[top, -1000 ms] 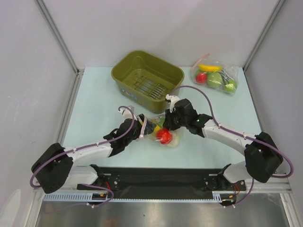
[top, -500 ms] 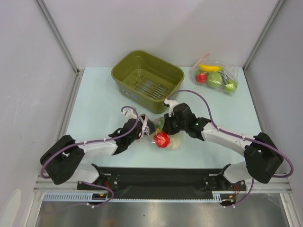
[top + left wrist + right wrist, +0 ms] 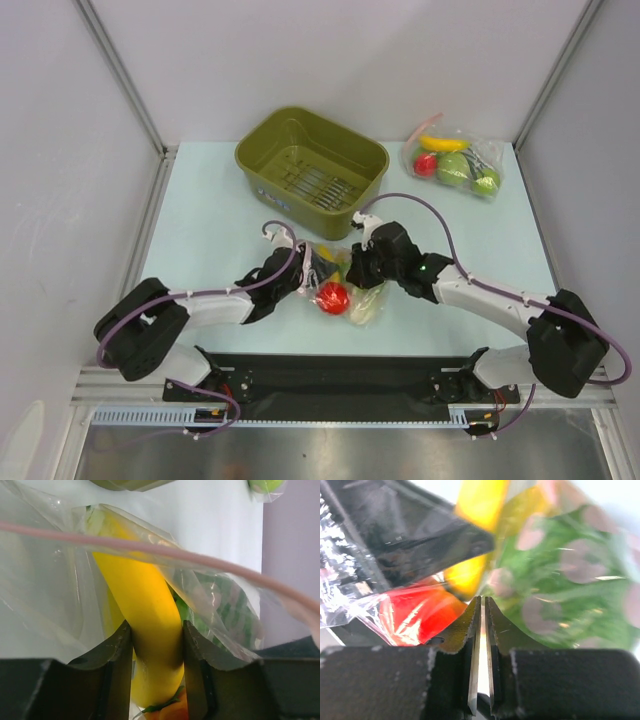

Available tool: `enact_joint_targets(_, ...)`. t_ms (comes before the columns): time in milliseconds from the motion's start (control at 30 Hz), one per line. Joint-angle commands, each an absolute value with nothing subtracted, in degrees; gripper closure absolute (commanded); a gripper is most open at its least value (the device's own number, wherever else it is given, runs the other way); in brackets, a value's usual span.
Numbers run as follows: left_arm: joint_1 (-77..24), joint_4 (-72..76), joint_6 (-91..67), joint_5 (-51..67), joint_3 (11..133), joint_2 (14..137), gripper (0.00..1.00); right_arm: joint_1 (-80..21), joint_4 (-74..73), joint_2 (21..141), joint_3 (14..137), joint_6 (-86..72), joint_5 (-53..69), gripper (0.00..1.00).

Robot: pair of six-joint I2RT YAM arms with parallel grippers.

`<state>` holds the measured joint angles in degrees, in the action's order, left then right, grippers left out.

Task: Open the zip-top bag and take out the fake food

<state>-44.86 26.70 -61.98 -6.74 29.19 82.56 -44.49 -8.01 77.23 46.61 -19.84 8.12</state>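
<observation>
The zip-top bag (image 3: pixel 350 290) hangs between my two grippers over the table's middle, crinkly and clear. Its pink zip strip (image 3: pixel 150 547) crosses the left wrist view. My left gripper (image 3: pixel 308 272) is shut on the yellow banana (image 3: pixel 145 610), its fingers (image 3: pixel 117 655) pressed on both sides, with bag film around it. My right gripper (image 3: pixel 355 270) is shut on the bag's film, its jaws a hair apart in the right wrist view (image 3: pixel 482 607). The red round fruit (image 3: pixel 333 297) and the pale leafy cabbage (image 3: pixel 366 306) sit low in the bag. Both show in the right wrist view: the fruit (image 3: pixel 415 615) and the cabbage (image 3: pixel 565 580).
An olive green basket (image 3: pixel 262 160) stands behind the grippers at the back middle. A second clear bag (image 3: pixel 455 165) with banana, red and bright green fruits lies at the back right. Grey walls close in both sides.
The left gripper has shifted a little right, and the right one a little nearer. The red fruit has shifted a little left, and the cabbage still bulges out below right of it. The left arm's elbow has swung right.
</observation>
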Motion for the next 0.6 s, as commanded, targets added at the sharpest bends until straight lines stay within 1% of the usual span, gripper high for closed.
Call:
enact_joint_targets(0,-44.0,23.8,-59.7,-5.6,27.7,78.9,0.91,-42.3,-9.7,72.9,46.8,-19.8,5.2,0.88)
enact_joint_targets(67,-43.6,23.0,-59.2,-4.4,26.6,76.7,0.91,-40.4,-11.1,71.4,46.3,-19.2,4.4,0.88)
enact_joint_targets(267,-41.9,17.8,-55.6,-1.7,26.3,69.1,0.88,-34.2,-15.5,66.8,44.6,-15.8,3.9,0.87)
enact_joint_targets(333,-41.7,17.1,-54.2,-1.1,26.5,68.4,0.87,-32.4,-15.2,65.4,43.6,-16.0,6.2,0.81)
enact_joint_targets(367,-41.7,16.8,-53.9,-0.5,26.6,68.5,0.87,-31.7,-14.2,64.0,43.2,-16.3,7.3,0.73)
enact_joint_targets(467,-41.3,17.1,-53.5,2.1,26.9,69.9,0.86,-30.3,-11.9,62.1,41.2,-17.5,12.3,0.63)
enact_joint_targets(567,-41.2,19.2,-53.7,4.0,26.6,71.3,0.86,-30.1,-9.7,61.8,39.4,-18.4,17.1,0.58)
